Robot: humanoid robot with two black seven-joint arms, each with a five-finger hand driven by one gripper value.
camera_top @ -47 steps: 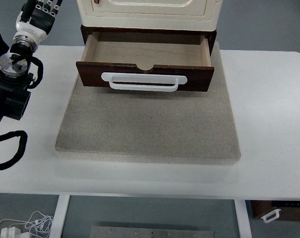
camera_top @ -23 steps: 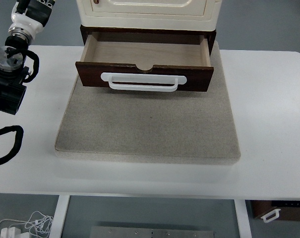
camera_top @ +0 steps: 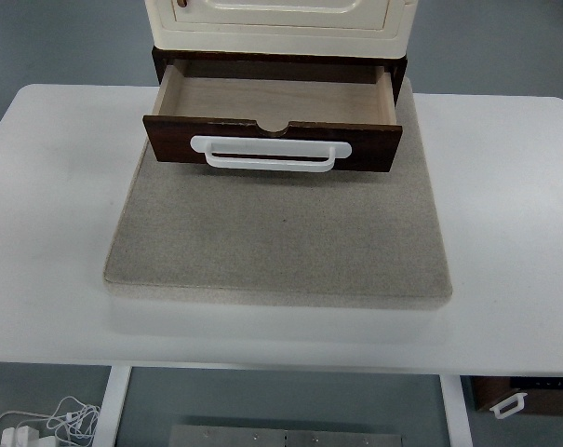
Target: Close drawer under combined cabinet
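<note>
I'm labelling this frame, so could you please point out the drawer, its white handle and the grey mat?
drawer (camera_top: 272,96), top view, bare wooden floor inside it.
white handle (camera_top: 270,147), top view, upper bar at mid-length.
grey mat (camera_top: 279,233), top view, bare middle of its surface.

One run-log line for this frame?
drawer: open, empty | handle: untouched | cabinet: on mat | both hands: out of view

No text, label, brand, number or sign can be read anywhere in the top view. The dark drawer (camera_top: 272,142) front, its white handle (camera_top: 270,155), the cream cabinet (camera_top: 279,20) above and the counter (camera_top: 504,233) all show plain surfaces with no legible print.
</note>
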